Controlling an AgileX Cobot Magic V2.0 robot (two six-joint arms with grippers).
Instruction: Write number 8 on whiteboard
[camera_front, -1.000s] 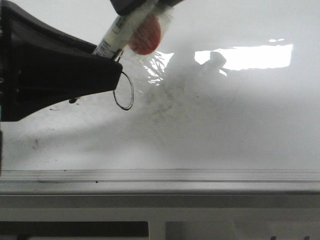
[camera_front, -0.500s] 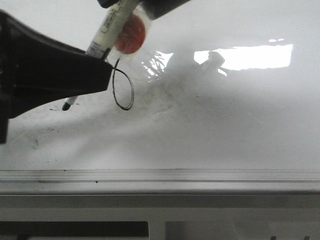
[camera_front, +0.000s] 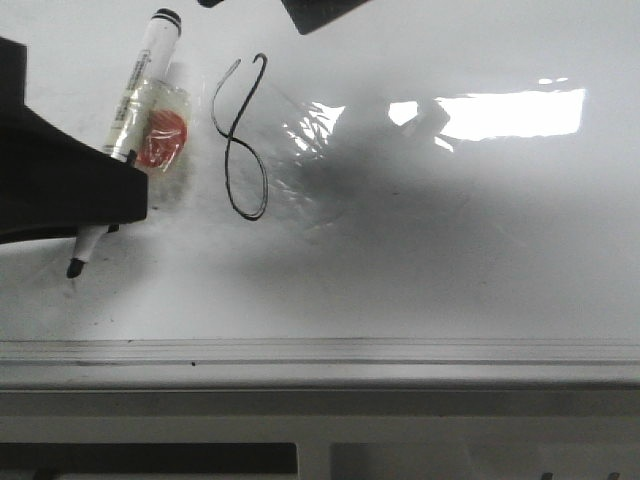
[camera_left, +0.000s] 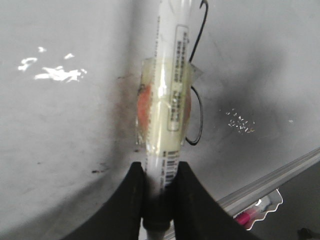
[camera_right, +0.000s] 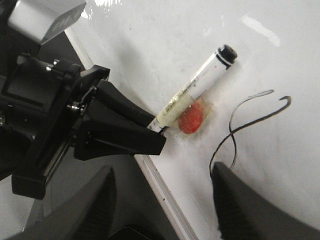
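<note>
So the number 8 is basically on the whiteboard already, sitting up in the upper-left part of the front view, a tall skinny black figure with a closed lower loop. The catch is the top: the upper loop doesn't join up, one end tails off thin and the other ends in a little hook, so there's a visible gap between them. The right wrist view shows the same thing, two loose ends running the same way with a small gap between them. The left tool has its jaws pinched narrow around the barrel of the marker, gripping it low near the writing end with the capped-looking black end sticking up and away. There's a taped-on orange blob on the barrel too, no idea what it's for. The marker tip sits off to the left of the figure, clearly apart from the line, and I can't tell if it's touching the board or hovering just above it. The right tool is spread wide with nothing in it. My read: the writing is mostly done and reads as an 8, and the only thing arguably left is closing that top loop, or just calling it finished and pulling the marker off the board.
</note>
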